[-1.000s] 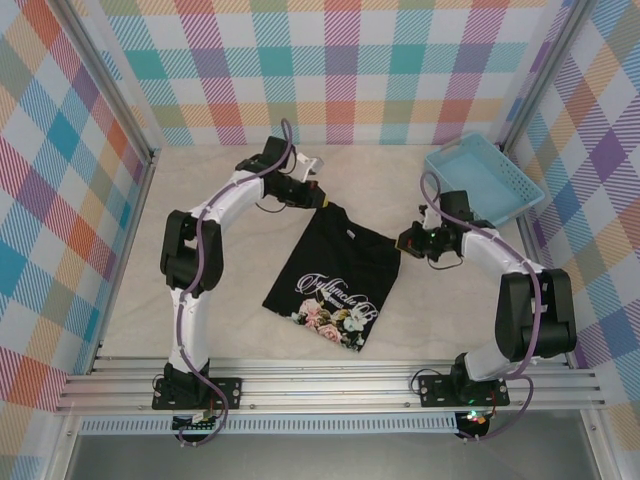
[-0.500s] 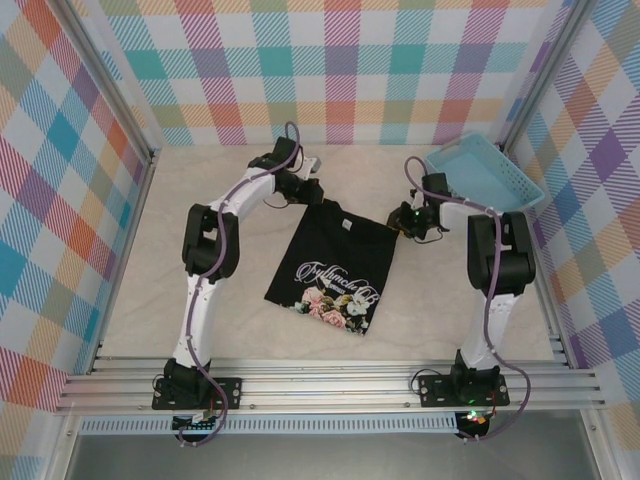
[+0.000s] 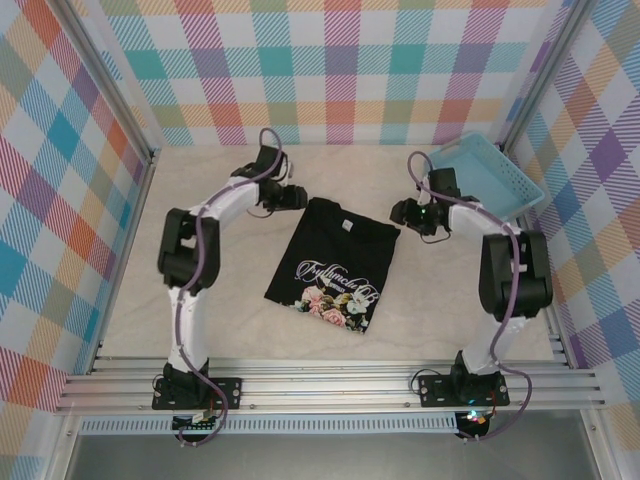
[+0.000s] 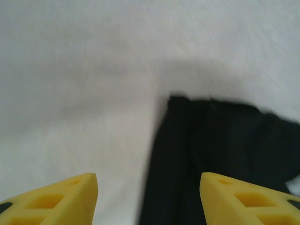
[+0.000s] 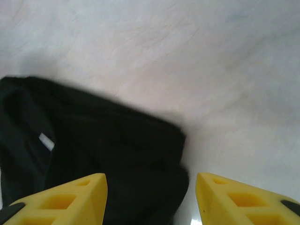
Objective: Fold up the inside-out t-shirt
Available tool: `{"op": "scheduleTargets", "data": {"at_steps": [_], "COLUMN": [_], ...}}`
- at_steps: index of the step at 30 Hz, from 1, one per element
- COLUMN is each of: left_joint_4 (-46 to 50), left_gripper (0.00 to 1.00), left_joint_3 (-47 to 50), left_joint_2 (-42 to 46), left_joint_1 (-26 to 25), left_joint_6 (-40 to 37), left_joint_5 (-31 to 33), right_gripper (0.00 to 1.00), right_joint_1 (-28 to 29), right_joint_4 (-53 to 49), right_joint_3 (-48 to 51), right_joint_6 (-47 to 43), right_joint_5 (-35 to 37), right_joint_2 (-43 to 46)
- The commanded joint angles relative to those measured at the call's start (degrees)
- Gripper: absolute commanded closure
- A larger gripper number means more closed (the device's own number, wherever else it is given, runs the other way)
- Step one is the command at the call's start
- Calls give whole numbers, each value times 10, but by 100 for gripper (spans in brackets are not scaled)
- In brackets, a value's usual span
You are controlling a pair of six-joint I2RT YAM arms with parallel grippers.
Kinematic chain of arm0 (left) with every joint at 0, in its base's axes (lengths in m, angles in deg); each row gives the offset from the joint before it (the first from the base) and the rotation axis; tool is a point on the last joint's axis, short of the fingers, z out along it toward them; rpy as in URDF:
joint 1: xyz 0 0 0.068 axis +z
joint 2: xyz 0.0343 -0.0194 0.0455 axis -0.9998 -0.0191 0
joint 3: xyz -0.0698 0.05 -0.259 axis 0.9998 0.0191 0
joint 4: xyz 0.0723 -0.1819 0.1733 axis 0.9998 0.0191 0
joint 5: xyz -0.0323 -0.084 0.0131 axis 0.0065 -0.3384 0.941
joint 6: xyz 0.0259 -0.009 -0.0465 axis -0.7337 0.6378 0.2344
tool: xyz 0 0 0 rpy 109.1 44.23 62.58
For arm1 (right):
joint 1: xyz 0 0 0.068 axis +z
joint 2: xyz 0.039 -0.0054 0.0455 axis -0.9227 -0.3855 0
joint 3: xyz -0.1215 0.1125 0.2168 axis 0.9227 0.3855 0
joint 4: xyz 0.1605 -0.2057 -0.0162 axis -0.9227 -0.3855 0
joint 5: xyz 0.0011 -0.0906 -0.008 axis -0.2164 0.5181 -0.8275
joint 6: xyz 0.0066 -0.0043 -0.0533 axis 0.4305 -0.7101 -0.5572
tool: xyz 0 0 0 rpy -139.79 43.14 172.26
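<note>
From above, the inside-out t-shirt (image 3: pixel 338 265) lies on the tabletop (image 3: pixel 200 300), print up. The left hand (image 3: pixel 297 198) sits just beside its far left corner, the right hand (image 3: pixel 401 213) just beside its far right corner.

Left wrist: fingers (image 4: pixel 61 199) spread, empty, above its edge.

Right wrist: fingers (image 5: pixel 234 199) likewise spread, empty.

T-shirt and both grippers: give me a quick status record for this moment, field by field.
t-shirt: black, flat on the table, compact four-sided shape, flowered print up at near end
left gripper: open, holding nothing, by shirt's far left corner
right gripper: open, holding nothing, by shirt's far right corner
basket: light blue, far right, apart from shirt
</note>
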Motion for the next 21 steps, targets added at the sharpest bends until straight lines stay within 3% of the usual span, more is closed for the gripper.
{"op": "scheduleTargets", "data": {"at_steps": [1, 5, 13, 21], "left_joint_4": [-103, -95, -91, -65], "left_gripper": [40, 41, 43, 58], "left_joint_3": [100, 136, 119, 127], "left_joint_2": [89, 98, 39, 18], "left_joint_1": [-1, -14, -22, -26], "left_joint_6": [50, 35, 18, -4], "left_joint_5": [-97, -107, -157, -156], "right_gripper": [49, 51, 53, 87], "right_joint_1": [52, 91, 110, 111], "right_joint_4": [-13, -30, -45, -59], "right_joint_3": [27, -8, -105, -194], "right_joint_6": [-18, -41, -44, -23], "right_joint_5": [-10, 36, 60, 121], "right_joint_2": [22, -1, -92, -158]}}
